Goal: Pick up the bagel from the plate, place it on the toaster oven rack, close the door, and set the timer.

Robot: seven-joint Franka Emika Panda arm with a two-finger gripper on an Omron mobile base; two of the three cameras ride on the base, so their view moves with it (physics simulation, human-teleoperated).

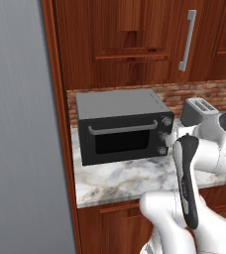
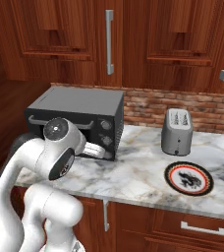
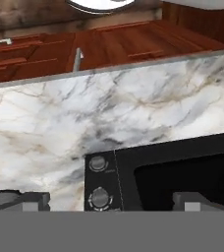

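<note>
The black toaster oven point(image 1: 120, 124) stands on the marble counter with its door point(image 1: 122, 141) shut and the silver bar handle point(image 1: 122, 129) across the top. The rack and the bagel are hidden. The red-rimmed plate point(image 2: 188, 178) lies bare on the counter to the right. My gripper point(image 2: 103, 150) hovers right in front of the oven's knob column point(image 1: 163, 135). In the hand view its fingertips point(image 3: 23, 201) stand far apart, open, on either side of the lower knob point(image 3: 99, 198), holding nothing.
A silver two-slot toaster point(image 2: 177, 130) stands by the brick wall behind the plate. Wooden cabinets with bar handles point(image 2: 109, 42) hang above. A tall grey panel point(image 1: 21, 124) borders the counter on the left. The counter edge point(image 3: 109, 69) and drawers lie below.
</note>
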